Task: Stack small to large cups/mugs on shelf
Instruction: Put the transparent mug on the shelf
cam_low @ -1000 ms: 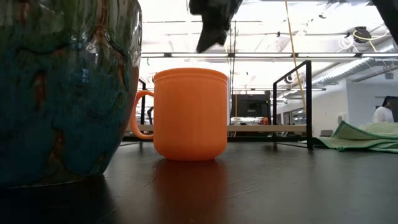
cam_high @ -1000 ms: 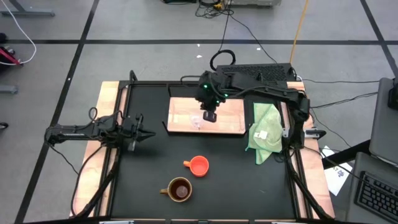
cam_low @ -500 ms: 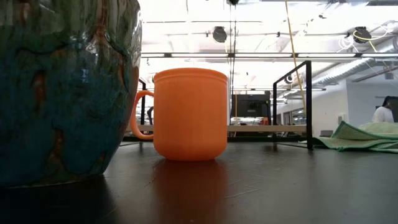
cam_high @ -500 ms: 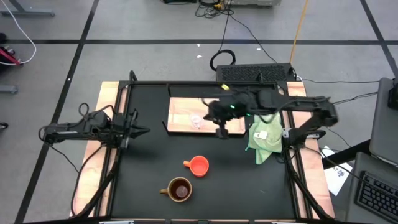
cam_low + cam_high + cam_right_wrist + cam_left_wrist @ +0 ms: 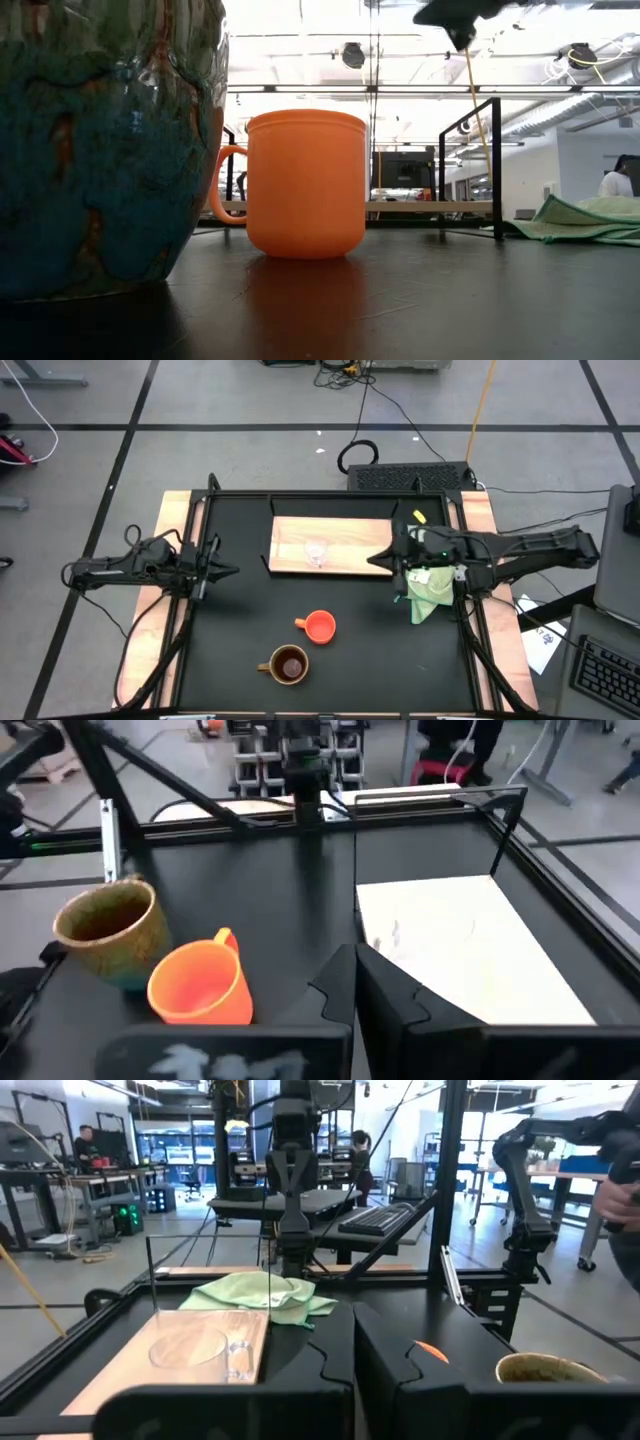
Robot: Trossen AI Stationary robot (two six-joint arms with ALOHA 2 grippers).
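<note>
The small clear glass cup (image 5: 317, 550) stands on the light-wood shelf (image 5: 350, 532), left of its middle, and in the left wrist view the glass cup (image 5: 190, 1348) shows faintly on the shelf (image 5: 110, 1380). The orange handled cup (image 5: 320, 626) stands on the black table nearer the front, with the brown mug (image 5: 289, 665) just nearer still. My right gripper (image 5: 374, 558) hovers shut and level over the shelf's right end, beside the green cloth (image 5: 428, 582). My left gripper (image 5: 230, 571) waits shut, left of the shelf.
The green cloth lies bunched at the table's right edge. A black frame rail (image 5: 330, 494) runs around the table. In the low view the brown mug (image 5: 100, 150) and the orange cup (image 5: 305, 185) stand close to the camera. Bare table lies between shelf and cups.
My right gripper has left the spot over the shelf beside the glass cup and swung toward the table's right edge, tipping from pointing down to lying level. The glass cup has stayed on the shelf. My left arm has drawn back slightly toward the left edge.
</note>
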